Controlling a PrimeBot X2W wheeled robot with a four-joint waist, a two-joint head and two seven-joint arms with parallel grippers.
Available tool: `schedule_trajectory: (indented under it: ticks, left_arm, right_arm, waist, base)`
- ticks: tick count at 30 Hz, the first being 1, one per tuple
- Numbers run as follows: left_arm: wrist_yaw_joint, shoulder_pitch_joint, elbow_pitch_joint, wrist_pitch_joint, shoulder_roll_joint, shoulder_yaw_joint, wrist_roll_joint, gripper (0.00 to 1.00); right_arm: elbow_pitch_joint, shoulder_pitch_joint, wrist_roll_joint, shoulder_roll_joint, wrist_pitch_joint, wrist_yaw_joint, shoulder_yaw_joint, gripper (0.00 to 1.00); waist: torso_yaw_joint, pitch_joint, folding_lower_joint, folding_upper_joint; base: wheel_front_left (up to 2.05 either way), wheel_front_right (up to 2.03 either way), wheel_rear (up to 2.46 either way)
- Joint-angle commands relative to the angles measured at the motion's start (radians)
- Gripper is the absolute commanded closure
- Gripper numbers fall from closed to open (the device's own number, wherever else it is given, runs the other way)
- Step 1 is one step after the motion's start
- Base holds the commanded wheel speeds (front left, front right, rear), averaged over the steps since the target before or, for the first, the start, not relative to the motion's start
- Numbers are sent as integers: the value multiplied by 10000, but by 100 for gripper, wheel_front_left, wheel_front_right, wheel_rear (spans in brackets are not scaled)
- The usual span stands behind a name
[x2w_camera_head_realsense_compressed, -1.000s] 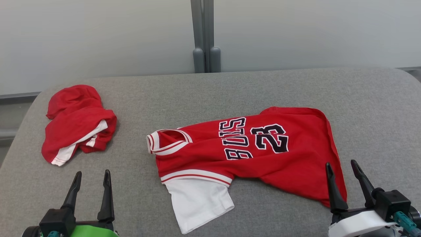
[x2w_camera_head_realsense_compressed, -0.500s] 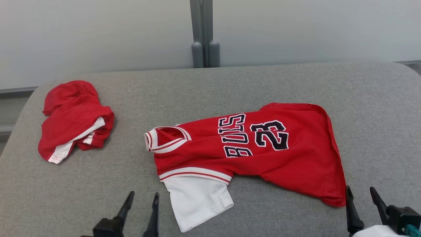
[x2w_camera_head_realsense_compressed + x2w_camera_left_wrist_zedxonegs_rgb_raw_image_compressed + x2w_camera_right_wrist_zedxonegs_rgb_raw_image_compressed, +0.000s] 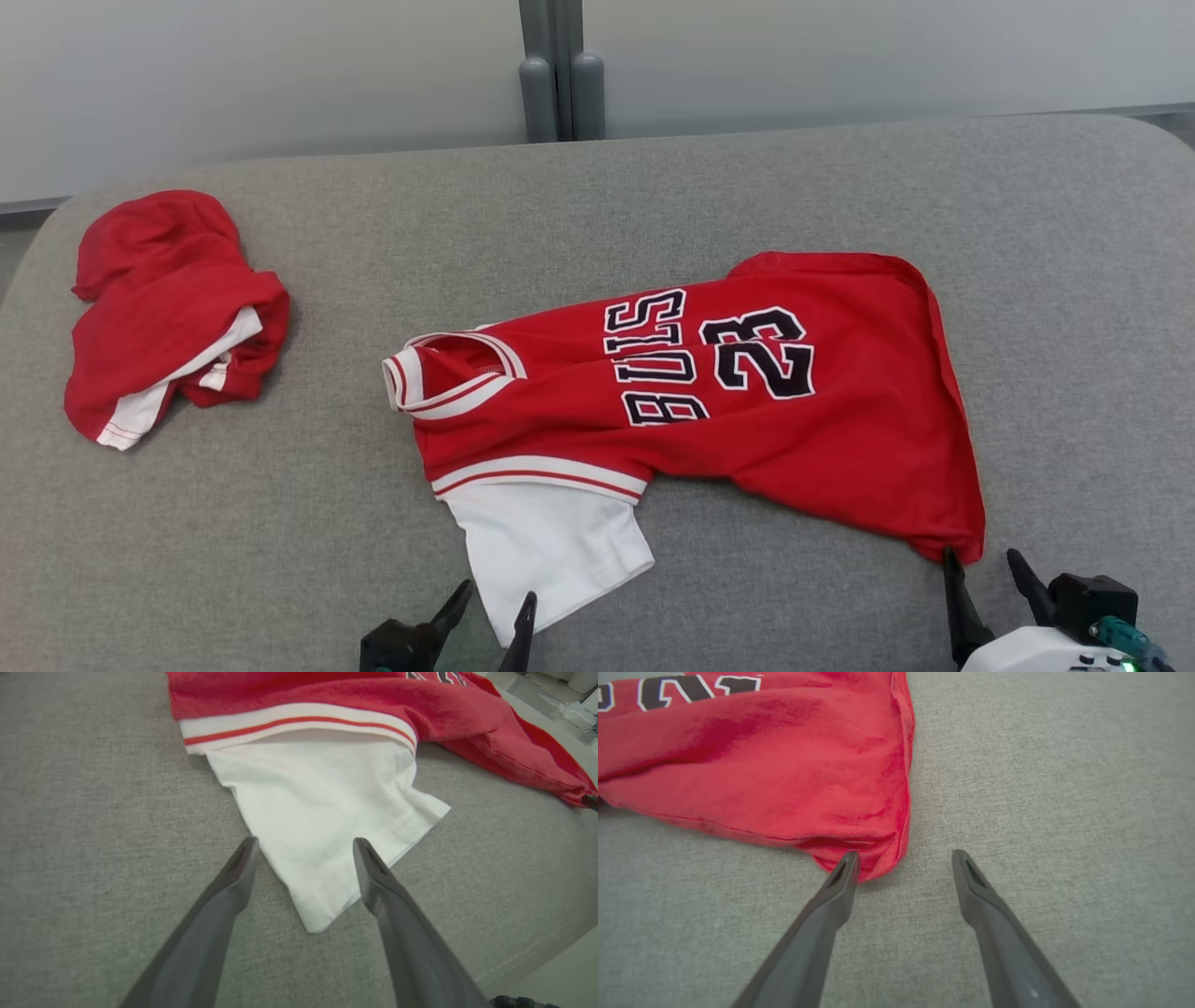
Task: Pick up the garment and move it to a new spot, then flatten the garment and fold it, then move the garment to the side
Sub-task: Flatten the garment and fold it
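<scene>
Item one, far-left corner of the grey upholstered bench (image 3: 653, 196): a crumpled red garment (image 3: 168, 308) with white, red-striped trim, heaped, well apart from everything else. Item two, at the near edge left of centre: the left gripper (image 3: 497, 594), its two dark fingers spread wide, holding nothing. In the left wrist view the tips stand on either side of the near corner of a white sleeve (image 3: 322, 812); whether they touch the cloth cannot be told. Item three, centre to right of the bench: the red basketball jersey (image 3: 822, 439), lying flat but rumpled. Its white-and-red ribbed collar (image 3: 439, 378) points toward the bench's left end and its hem toward the right end. Black, white-edged lettering "BULS" and the number "23" face up, turned sideways. The white sleeve sticks out from under a white-and-red armhole band toward the near edge. Item four, near edge toward the right corner: the right gripper (image 3: 981, 555), fingers likewise spread, empty. One fingertip sits at the jersey's near hem corner and the other over bare upholstery. Item five, behind the bench's far edge: a grey upright post (image 3: 560, 70) against a pale wall.
</scene>
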Motion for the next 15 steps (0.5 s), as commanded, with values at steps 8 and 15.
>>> schedule_trajectory:
  ticks: [8, 15]
  left_arm:
    - [-2, -663, 1011, 4, -22, -639, -515, 0]
    - [-3, -982, 1290, 15, -91, -1025, -1176, 100]
  right_arm:
    - [416, -341, 251, 35, -28, -18, 357, 0]
    - [847, -674, 695, 87, -4, -9, 1059, 100]
  waist:
    - [-70, 274, 0, 0]
    - [-150, 343, 0, 0]
  base:
    - [0, 0, 0]
    - [0, 0, 0]
